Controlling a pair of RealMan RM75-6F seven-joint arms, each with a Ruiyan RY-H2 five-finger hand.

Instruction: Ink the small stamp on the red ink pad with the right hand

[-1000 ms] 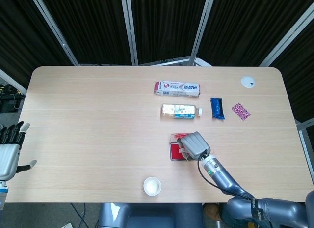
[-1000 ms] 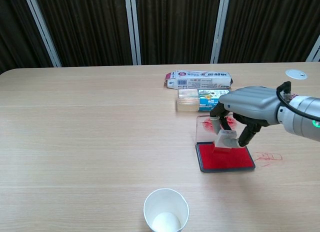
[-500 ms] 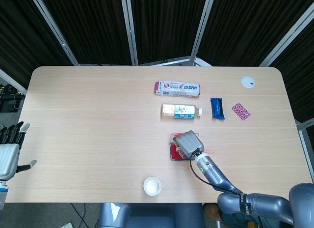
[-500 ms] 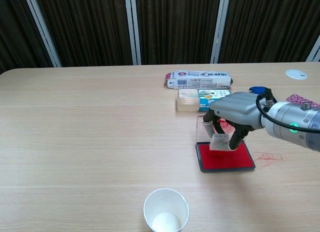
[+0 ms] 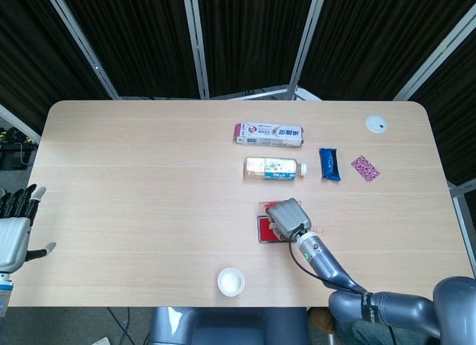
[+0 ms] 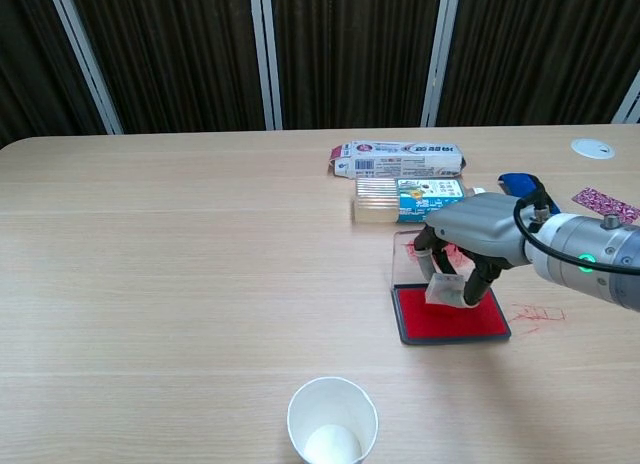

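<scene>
Two hands show. Off the table's left edge, the left hand (image 5: 15,230) hangs with fingers spread and nothing in them. Toward the right, the right hand (image 6: 478,242) reaches palm-down over the red ink pad (image 6: 450,319), its fingers curled around the small stamp (image 6: 446,289), a clear block tilted with its lower edge on or just above the red surface. The pad's clear lid (image 6: 405,259) stands open behind. Near the front edge, a white paper cup (image 6: 332,422) stands upright, its inside white. Beyond the pad lie a toothpaste box (image 6: 398,158) and a small bottle (image 6: 410,200) on its side.
</scene>
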